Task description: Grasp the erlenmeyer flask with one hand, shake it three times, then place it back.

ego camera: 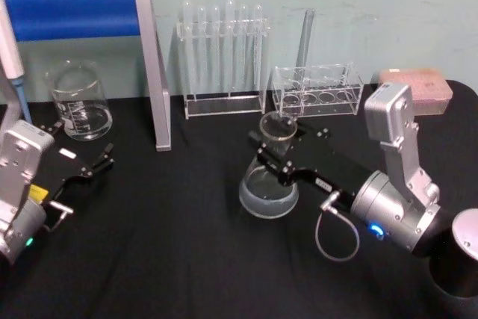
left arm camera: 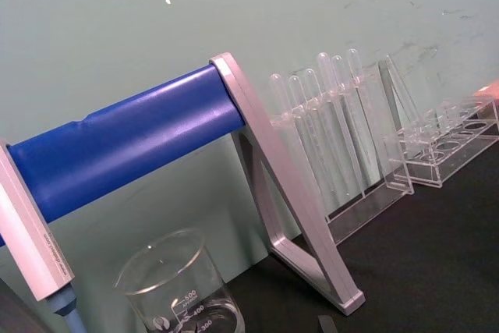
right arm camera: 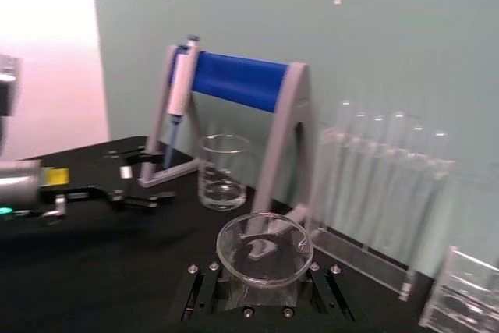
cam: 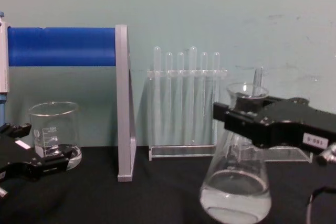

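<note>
GRIP: right end effector clamped around erlenmeyer flask neck | LOC: table centre, slightly tilted | DO: grip firmly, shake gently, avoid test-tube rack at 12 o'clock | IDLE: left end effector, spread open, 9 o'clock

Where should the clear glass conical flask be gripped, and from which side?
Best at the narrow neck of the clear glass conical flask, just under the flared rim, coming in level from the robot's right, as the black right gripper does. The base looks too wide for the jaws, and the flare should stop it slipping down.
</note>
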`<state>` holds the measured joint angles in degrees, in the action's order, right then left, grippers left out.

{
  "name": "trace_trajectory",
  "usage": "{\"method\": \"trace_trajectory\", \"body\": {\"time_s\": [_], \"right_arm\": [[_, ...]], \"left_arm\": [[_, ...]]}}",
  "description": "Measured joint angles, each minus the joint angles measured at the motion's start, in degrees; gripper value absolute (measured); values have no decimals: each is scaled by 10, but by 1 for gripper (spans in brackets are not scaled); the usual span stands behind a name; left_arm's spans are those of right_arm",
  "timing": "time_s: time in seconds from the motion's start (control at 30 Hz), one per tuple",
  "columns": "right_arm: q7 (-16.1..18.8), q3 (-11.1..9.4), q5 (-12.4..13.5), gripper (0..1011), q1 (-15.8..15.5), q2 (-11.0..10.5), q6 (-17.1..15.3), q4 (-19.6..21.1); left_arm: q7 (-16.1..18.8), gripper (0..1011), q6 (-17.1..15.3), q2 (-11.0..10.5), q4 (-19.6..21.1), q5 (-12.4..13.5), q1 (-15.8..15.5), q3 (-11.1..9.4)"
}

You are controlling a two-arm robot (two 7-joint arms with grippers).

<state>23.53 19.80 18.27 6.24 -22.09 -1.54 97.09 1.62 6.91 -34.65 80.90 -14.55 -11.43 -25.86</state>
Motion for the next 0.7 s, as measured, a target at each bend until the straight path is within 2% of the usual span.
{"method": "trace_trajectory", "body": {"time_s": [0.43,0.7], "right_arm": [[19,36,8,452,-12,-17,-1,22],[20,46,11,452,-14,-22,-1,25]], "left_arm": [[0,1001,0,0,0,0,0,0],[0,1001,0,0,0,0,0,0]]}}
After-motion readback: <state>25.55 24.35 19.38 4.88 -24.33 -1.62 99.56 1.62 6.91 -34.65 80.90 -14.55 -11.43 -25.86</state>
